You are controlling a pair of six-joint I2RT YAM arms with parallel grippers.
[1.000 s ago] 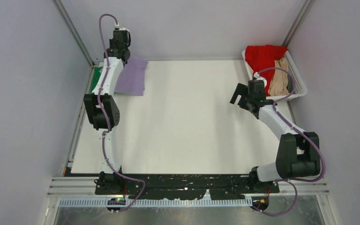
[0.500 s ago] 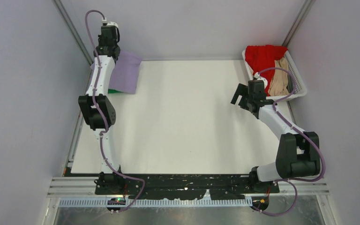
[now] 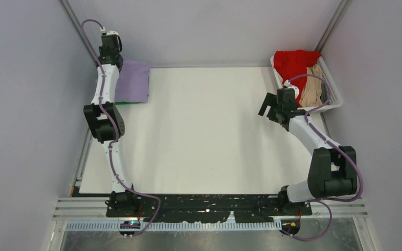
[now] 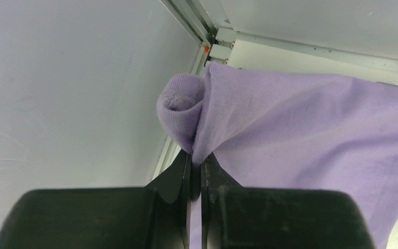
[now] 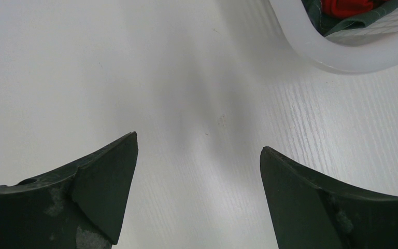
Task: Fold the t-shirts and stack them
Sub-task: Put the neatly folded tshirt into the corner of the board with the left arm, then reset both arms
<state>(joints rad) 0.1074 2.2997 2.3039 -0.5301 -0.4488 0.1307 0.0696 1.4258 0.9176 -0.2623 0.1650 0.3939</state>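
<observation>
A folded lavender t-shirt [image 3: 133, 81] lies at the far left corner of the table, over a green t-shirt of which only a thin edge [image 3: 130, 103] shows. My left gripper [image 3: 110, 57] is shut on a bunched edge of the lavender shirt [image 4: 290, 119], pinched between the jaws [image 4: 197, 158] close to the left wall. My right gripper [image 3: 270, 109] is open and empty above bare table, just left of the basket; its fingers [image 5: 109, 176] stand wide apart. A red t-shirt [image 3: 292, 64] and a tan one [image 3: 311, 91] lie in the basket.
The white slatted basket [image 3: 336, 99] stands at the far right corner; its rim [image 5: 342, 57] shows in the right wrist view. Grey walls close in the left, back and right sides, with metal frame rails [image 4: 197, 21] at the left corner.
My left gripper has dragged the lavender shirt left and back toward the corner, covering most of the green shirt. The right arm has not moved.
</observation>
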